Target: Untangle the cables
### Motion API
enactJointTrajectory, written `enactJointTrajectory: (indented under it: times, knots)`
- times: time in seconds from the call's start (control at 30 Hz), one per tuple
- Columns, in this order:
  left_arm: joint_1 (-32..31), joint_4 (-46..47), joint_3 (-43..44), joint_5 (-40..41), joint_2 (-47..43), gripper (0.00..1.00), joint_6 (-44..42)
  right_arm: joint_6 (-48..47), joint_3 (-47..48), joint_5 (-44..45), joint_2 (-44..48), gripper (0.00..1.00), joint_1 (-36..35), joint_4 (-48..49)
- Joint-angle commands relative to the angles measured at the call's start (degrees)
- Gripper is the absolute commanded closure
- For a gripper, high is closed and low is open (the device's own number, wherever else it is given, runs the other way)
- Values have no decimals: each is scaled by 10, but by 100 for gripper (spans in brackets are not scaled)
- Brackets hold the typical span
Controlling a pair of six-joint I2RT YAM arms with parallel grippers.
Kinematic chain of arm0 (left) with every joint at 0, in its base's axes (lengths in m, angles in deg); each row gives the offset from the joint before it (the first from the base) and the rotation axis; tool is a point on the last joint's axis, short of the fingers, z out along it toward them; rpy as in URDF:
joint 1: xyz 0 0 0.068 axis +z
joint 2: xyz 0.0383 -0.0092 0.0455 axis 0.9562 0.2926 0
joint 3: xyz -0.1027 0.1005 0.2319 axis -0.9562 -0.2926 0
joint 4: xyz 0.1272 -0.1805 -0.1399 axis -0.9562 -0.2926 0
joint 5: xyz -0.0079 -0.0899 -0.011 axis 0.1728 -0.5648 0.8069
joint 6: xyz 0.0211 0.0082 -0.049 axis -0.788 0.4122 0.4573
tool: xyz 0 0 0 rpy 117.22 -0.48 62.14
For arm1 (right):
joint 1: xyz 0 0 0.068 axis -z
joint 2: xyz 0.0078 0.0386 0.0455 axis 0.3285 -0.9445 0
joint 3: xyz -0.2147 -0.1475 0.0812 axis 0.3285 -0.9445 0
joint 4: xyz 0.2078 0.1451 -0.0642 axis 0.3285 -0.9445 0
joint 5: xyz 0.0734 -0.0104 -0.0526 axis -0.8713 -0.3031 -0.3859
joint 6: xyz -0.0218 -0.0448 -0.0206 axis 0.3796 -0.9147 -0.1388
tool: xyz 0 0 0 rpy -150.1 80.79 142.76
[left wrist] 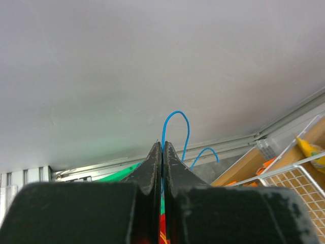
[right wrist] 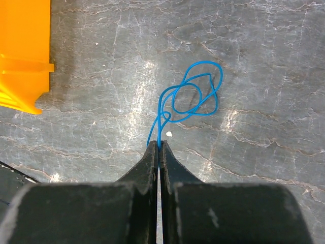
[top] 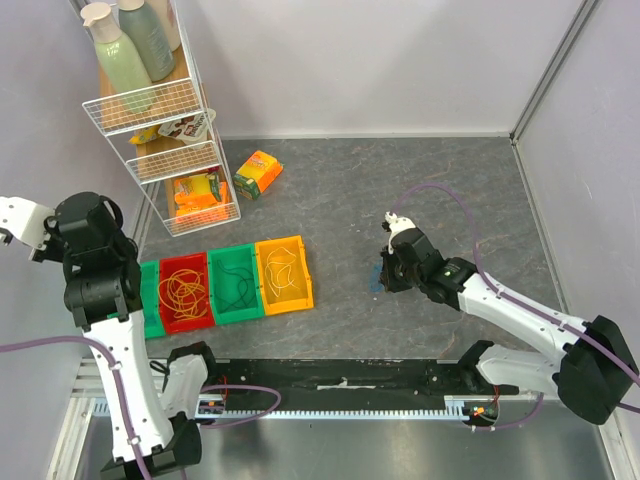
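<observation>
Well apart from orange bin [right wrist: 20, 51], blue cable [right wrist: 195, 94] rests on tabletop [right wrist: 264, 40].

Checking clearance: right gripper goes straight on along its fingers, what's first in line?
Right gripper meets the loops of the blue cable it pinches, then likely the table; depth unclear.

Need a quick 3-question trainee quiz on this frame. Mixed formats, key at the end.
1. True or false: the right gripper is shut on a blue cable resting on the table.
2. Which bin holds the dark green cables? A) red bin B) green bin C) orange bin
3. Fill in: the left gripper pinches a cable loop coloured ____.
Key: 1 true; 2 B; 3 blue.
</observation>
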Motion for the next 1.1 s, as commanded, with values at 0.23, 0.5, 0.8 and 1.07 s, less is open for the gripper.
enactJointTrajectory:
  times: [0.23, 0.5, 0.8, 1.07]
  knots:
    - [-3, 23, -34, 50, -30, 98, -20, -5, 14, -6, 2, 100, -1, 23]
    - [-3, 18, -125, 55, -46, 98, 20, -7, 4, -8, 10, 100, 0, 23]
    - [-2, -20, -188, 34, -9, 98, 130, -6, -16, 2, 30, 100, -1, 19]
    - [3, -2, -254, 52, 10, 98, 168, -10, -15, 5, 23, 100, 0, 19]
